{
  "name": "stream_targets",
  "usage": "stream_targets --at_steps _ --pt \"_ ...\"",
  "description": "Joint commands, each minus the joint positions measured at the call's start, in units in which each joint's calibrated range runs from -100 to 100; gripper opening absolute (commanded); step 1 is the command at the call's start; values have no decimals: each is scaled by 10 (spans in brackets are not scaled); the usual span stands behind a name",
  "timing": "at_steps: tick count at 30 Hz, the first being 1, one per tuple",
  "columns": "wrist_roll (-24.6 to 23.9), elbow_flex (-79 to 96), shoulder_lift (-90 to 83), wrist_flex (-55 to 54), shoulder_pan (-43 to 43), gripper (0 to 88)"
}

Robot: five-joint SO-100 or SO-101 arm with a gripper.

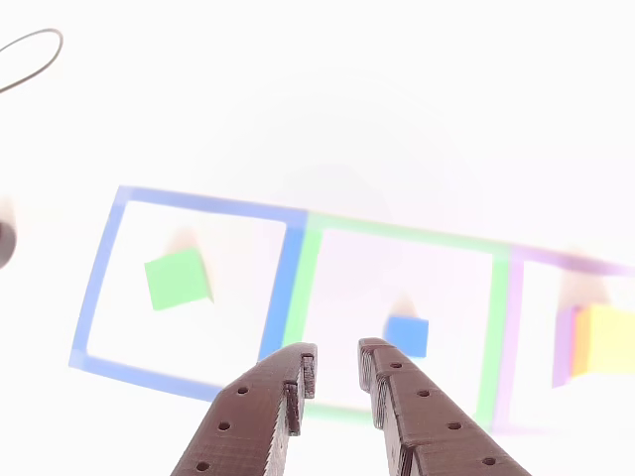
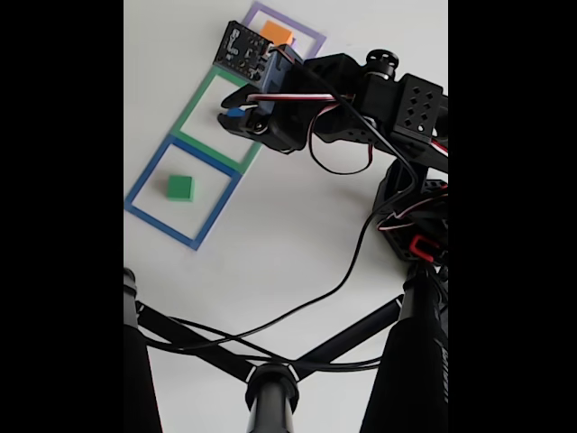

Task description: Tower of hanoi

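The dark brown, ridged two-finger gripper enters the other view from the bottom edge with its jaws apart and nothing between them, hanging over the near edge of the middle, green tape-outlined square. Just beyond its right fingertip, inside that square, sits the small blue cube, apart from the fingers. Farther off to the gripper's left, in the blue tape-outlined square, lies the flat green square block, alone. To the gripper's right, in the purple tape-outlined square, the yellow square block rests on a wider purple block; in the fixed view that top block reads more orange. With the blocks spread over all three squares, the puzzle looks to be mid-way: no full tower stands anywhere, and the blue cube seems the next piece to be taken, several moves remaining before the stack is rebuilt.
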Motion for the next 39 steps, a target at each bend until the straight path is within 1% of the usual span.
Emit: stream_targets --at_steps 1,4,9,12,15,23,30,35,39 --pt "0 -170 -18 181 42 2" --pt "0 -248 -15 263 60 2" --pt "0 -319 -14 340 80 2" --pt "0 -299 -23 348 87 13" --pt "0 -236 -45 319 93 43" --pt "0 9 -110 133 132 181" --pt "0 244 -154 -85 165 301" --pt "0 372 -147 -255 172 345" --pt "0 458 -105 -419 173 359"
